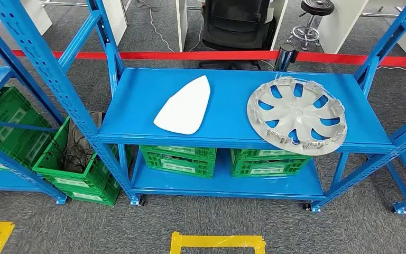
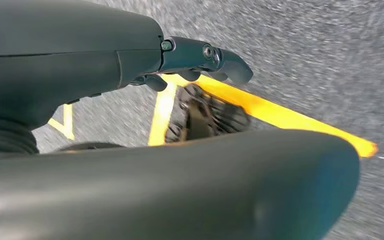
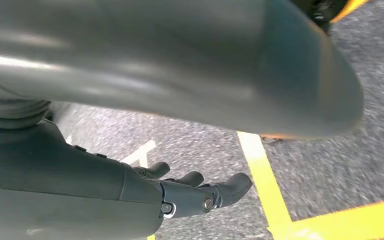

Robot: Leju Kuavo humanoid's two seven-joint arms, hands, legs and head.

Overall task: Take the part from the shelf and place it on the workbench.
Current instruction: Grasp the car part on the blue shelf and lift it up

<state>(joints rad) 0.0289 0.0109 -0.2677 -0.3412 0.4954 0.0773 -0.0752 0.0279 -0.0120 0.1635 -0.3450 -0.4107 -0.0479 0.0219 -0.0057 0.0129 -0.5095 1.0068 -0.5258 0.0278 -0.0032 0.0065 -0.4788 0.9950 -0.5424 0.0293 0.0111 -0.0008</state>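
On the blue shelf in the head view lie two parts. A grey wheel cover with curved spokes sits at the right, its near rim slightly over the shelf's front edge. A flat white teardrop-shaped panel lies left of centre. My left hand hangs above grey carpet, fingers extended and apart, holding nothing. My right hand also hangs over the carpet, its fingers stretched out with nothing in them.
Green crates fill the lower shelf, and more green crates stand at the left beside another blue rack. A red barrier strip runs behind the shelf. Yellow floor tape marks the carpet in front.
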